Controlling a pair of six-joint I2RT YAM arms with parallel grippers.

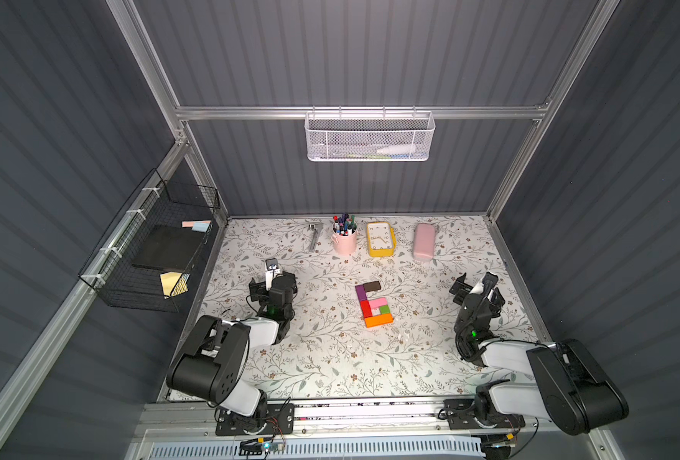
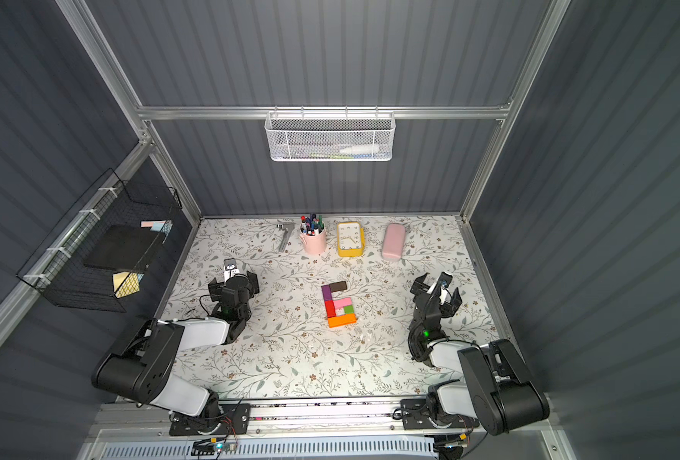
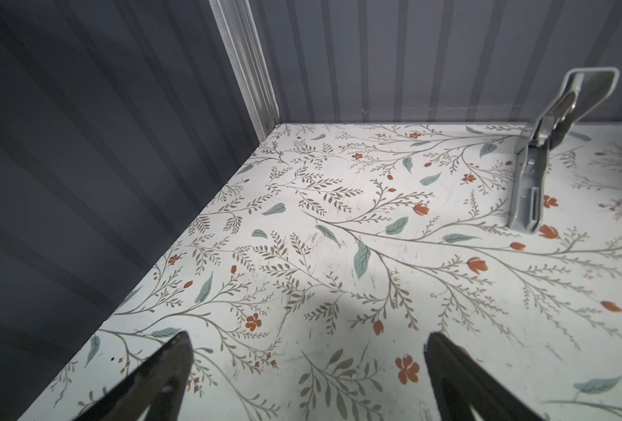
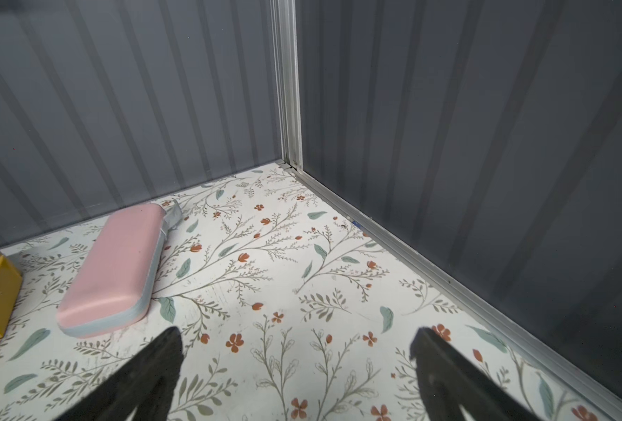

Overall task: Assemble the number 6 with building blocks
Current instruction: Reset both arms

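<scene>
Judging the number 6 (image 1: 366, 307) finished (edges joined, gap showing), I see left gripper (image 3: 307, 342) and right gripper (image 4: 296, 339) gaping wide, both empty.

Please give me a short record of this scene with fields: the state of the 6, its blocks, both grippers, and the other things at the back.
6: looks complete, lying flat, small gap inside
blocks: brown on top, purple and red down one side, pink in the middle, green, orange at the bottom
left gripper: open, empty, apart from the 6
right gripper: open, empty, apart from the 6
back row: clip, pen cup, clock, case
</scene>
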